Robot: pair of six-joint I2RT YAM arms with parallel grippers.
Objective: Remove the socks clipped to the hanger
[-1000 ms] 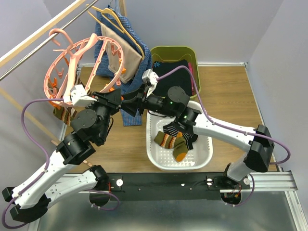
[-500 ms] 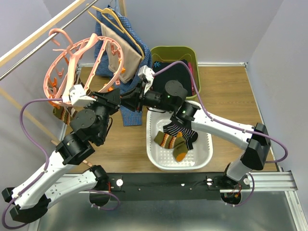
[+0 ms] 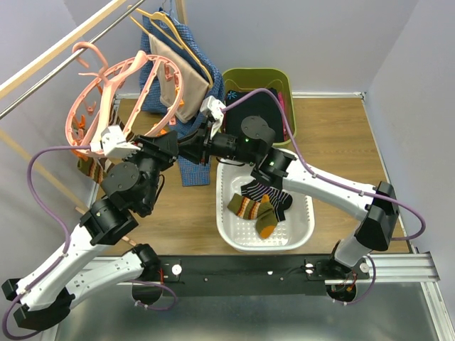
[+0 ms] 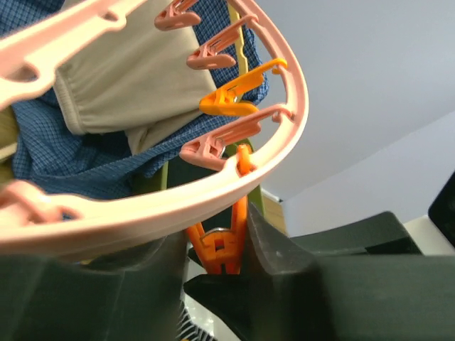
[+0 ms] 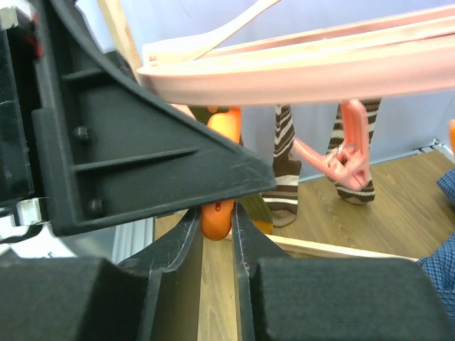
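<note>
Since a second ago, closed the right gripper under the rim of the salmon-pink ring hanger; left the left gripper just beside it. Find the right fingers drawn nearly together, pinching an orange clip from both sides just below the rim. Cannot tell from the left wrist view whether that claw grips anything: only see its fingers flanking an orange clip under the rim, which crosses above them. See brown striped socks hanging from the ring's far side, one behind an empty pink clip. From above, spot several loose socks lying in the white basket, well apart from the hanger.
</note>
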